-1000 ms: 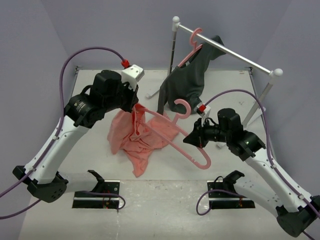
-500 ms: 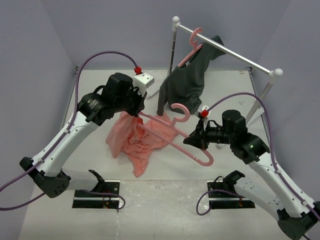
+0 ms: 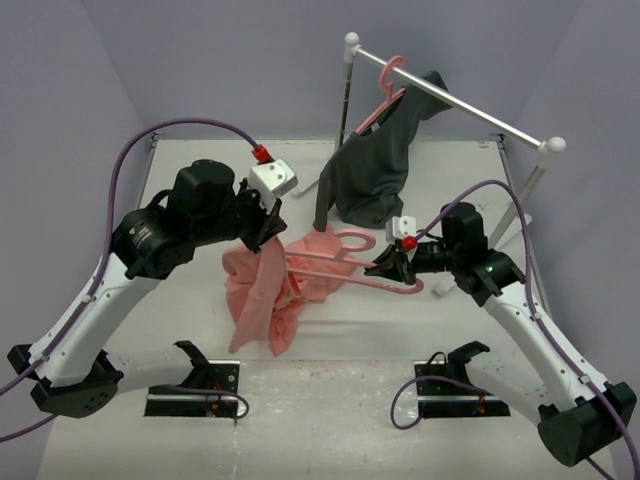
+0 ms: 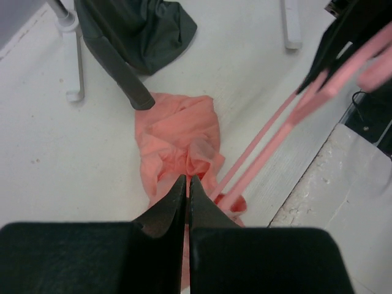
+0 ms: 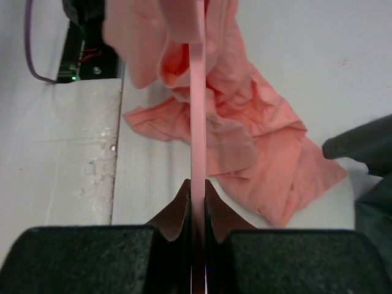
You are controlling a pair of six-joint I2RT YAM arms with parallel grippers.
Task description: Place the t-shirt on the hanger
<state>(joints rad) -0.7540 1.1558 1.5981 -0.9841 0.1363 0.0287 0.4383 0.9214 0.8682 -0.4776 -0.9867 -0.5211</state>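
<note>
The left end effector (image 4: 187,184) is pinched tight on a fold of the t-shirt (image 3: 270,290). In the top view that fold is lifted at the left of centre, and the rest of the salmon cloth hangs down and lies crumpled on the tabletop (image 3: 330,335).

The right end effector (image 5: 197,187) is clamped narrow on the thin edge of the hanger (image 5: 197,110), right of centre in the top view. The hanger is held low above the tabletop, with its hook towards the upper part of the frame. Its long arms reach left into the bunched shirt. In the right wrist view the bar runs straight up the frame and its far end is lost among the pink folds.

In the upper right, a dark grey garment (image 3: 375,170) hangs on another pink hanger (image 3: 385,85) from a white rail (image 3: 470,108), its hem resting on the tabletop.
</note>
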